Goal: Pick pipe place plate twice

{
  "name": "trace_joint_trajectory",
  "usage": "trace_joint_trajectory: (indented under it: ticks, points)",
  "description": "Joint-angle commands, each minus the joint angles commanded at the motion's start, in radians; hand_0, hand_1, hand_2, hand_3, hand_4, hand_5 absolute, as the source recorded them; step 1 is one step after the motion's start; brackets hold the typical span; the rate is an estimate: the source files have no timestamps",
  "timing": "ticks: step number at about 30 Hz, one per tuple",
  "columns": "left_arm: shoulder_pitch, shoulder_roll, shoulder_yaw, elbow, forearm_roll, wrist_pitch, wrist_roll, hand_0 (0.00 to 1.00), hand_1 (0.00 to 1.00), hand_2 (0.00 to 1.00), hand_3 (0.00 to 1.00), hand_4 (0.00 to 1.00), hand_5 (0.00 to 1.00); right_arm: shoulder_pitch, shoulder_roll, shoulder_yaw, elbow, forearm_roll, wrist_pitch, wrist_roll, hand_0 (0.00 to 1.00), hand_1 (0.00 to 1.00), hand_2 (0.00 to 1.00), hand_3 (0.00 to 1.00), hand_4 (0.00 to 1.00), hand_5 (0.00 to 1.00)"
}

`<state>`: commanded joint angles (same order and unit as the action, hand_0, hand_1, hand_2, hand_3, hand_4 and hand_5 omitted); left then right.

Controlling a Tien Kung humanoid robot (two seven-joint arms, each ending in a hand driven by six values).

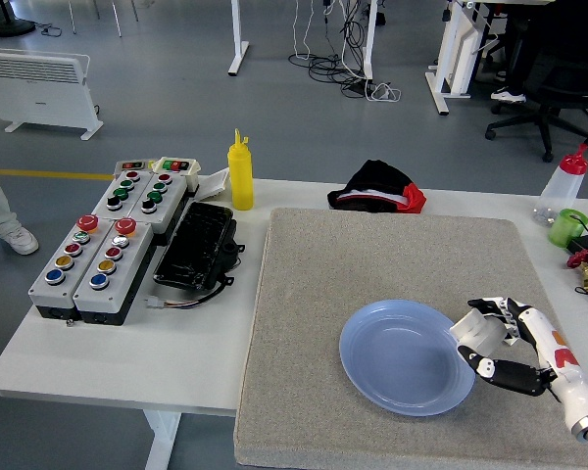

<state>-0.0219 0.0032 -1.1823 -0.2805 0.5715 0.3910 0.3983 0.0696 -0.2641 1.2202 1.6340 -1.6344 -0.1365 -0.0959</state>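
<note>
- The right hand [492,345] reaches in from the table's near right corner, white and black fingers [498,368] curled around a white piece at the right rim of the blue plate [406,357].
- That white piece looks like the pipe [467,333], a small fitting; only part of it shows between the fingers, so its exact shape is hard to tell.
- The hand sits over the plate's right edge, the thumb side low and the other fingers arched above; whether the pipe touches the plate I cannot tell.
- The plate lies on a grey mat [372,255] that covers the right half of the white table [127,343], toward the mat's near right part.
- Nothing else lies in the plate that I can see.
- Along the table's left side stand grey button boxes [93,259] with coloured buttons, and a black tray [196,245] lies just beside them.
- A yellow squeeze bottle [240,173] stands upright near the far edge, and a black and red cloth [377,188] lies at the mat's far edge.
- At the far right corner stand a clear bottle with a red cap [565,181] and a green cup [566,227].
</note>
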Motion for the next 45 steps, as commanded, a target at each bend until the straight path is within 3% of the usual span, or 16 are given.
trace_joint_trajectory:
  ticks: [5, 6, 11, 12, 17, 18, 27, 33, 37, 45]
  points:
    - [-0.004, 0.003, -0.001, 0.0, 0.005, 0.0, 0.001, 0.612, 0.611, 0.718, 0.739, 0.55, 0.998, 0.034, -0.001, -0.068, -0.022, -0.022, 0.042, -0.036, 0.344, 0.483, 0.548, 0.657, 0.639, 0.104]
    - [-0.005, 0.003, -0.001, 0.0, 0.004, 0.001, 0.0, 0.612, 0.609, 0.716, 0.737, 0.549, 0.998, 0.043, 0.0, -0.08, -0.028, -0.023, 0.045, -0.037, 0.705, 0.693, 0.627, 0.677, 0.653, 0.125]
    - [-0.006, 0.004, -0.001, 0.0, 0.004, 0.003, -0.001, 0.612, 0.609, 0.716, 0.737, 0.549, 0.998, 0.073, 0.005, -0.109, -0.053, -0.039, 0.061, -0.043, 0.705, 0.693, 0.627, 0.677, 0.653, 0.125]
    - [-0.007, 0.004, -0.002, 0.0, 0.007, 0.003, -0.001, 0.612, 0.607, 0.715, 0.736, 0.549, 0.998, 0.081, 0.005, -0.116, -0.061, -0.044, 0.069, -0.048, 0.962, 0.855, 0.88, 0.836, 0.707, 0.187]
    - [-0.006, 0.005, -0.001, 0.0, 0.008, 0.005, 0.0, 0.612, 0.607, 0.715, 0.736, 0.549, 0.998, 0.092, 0.007, -0.117, -0.077, -0.06, 0.062, -0.051, 0.962, 0.855, 0.88, 0.836, 0.707, 0.187]
    - [-0.006, 0.005, -0.001, 0.0, 0.008, 0.005, 0.0, 0.612, 0.607, 0.714, 0.736, 0.55, 0.998, 0.091, 0.006, -0.117, -0.077, -0.064, 0.062, -0.053, 0.998, 0.93, 0.998, 0.91, 0.745, 0.221]
    - [-0.003, 0.003, -0.008, -0.002, 0.018, 0.007, 0.006, 0.612, 0.606, 0.713, 0.735, 0.55, 0.998, 0.083, 0.003, -0.1, -0.062, -0.072, 0.068, -0.066, 0.998, 0.94, 0.998, 0.921, 0.744, 0.21]
    - [0.001, 0.001, -0.01, -0.003, 0.021, 0.01, 0.009, 0.612, 0.605, 0.713, 0.735, 0.552, 0.998, 0.104, -0.008, -0.068, -0.079, -0.01, -0.008, -0.02, 0.998, 0.94, 0.998, 0.92, 0.738, 0.214]
    - [0.003, 0.0, -0.006, -0.003, 0.017, 0.01, 0.009, 0.612, 0.604, 0.712, 0.734, 0.552, 0.998, 0.16, -0.047, -0.056, -0.15, 0.016, -0.017, -0.016, 0.998, 0.929, 0.994, 0.909, 0.719, 0.2]
    - [0.001, 0.001, 0.002, -0.002, -0.001, 0.009, 0.002, 0.612, 0.604, 0.712, 0.735, 0.551, 0.998, 0.295, -0.146, -0.116, -0.338, 0.046, 0.087, -0.031, 0.998, 0.926, 0.972, 0.897, 0.752, 0.236]
